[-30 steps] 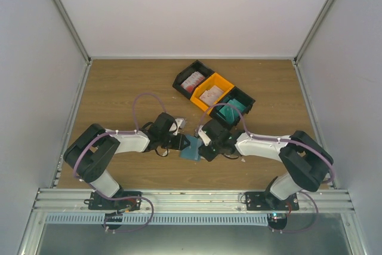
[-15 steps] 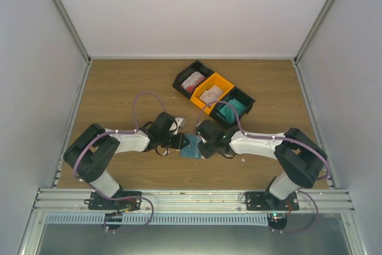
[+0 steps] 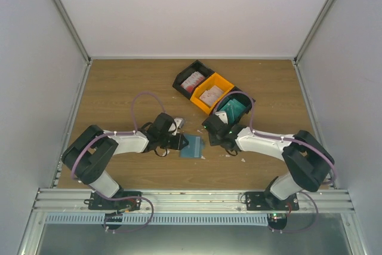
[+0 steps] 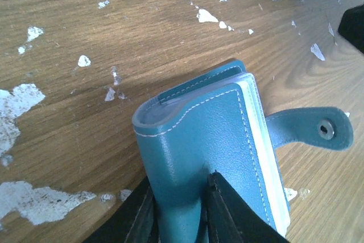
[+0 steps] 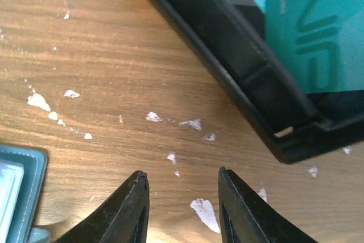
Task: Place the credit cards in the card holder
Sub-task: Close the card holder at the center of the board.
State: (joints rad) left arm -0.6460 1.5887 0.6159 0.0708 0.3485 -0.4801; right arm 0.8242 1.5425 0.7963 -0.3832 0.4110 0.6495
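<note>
The blue-teal card holder [image 3: 193, 146] lies closed on the wooden table, its snap strap [image 4: 318, 132] hanging loose. My left gripper [image 4: 179, 183] is shut on the near edge of the card holder [image 4: 205, 135]. My right gripper [image 5: 182, 177] is open and empty just above bare wood, between the card holder's corner [image 5: 17, 197] and a black bin [image 5: 239, 55] that holds teal credit cards [image 5: 307, 27]. In the top view the right gripper [image 3: 216, 128] sits just in front of that bin [image 3: 246, 101].
Three bins stand in a diagonal row at the back: a black one [image 3: 182, 82] with red-and-white cards [image 3: 193, 80], an orange one [image 3: 222, 82] with whitish cards [image 3: 210, 95], and the black one with teal cards. Small white scraps [image 4: 23, 101] dot the wood.
My right gripper has drawn back from the card holder and moved up and right toward the bin with teal cards. The left gripper has kept its hold on the card holder.
</note>
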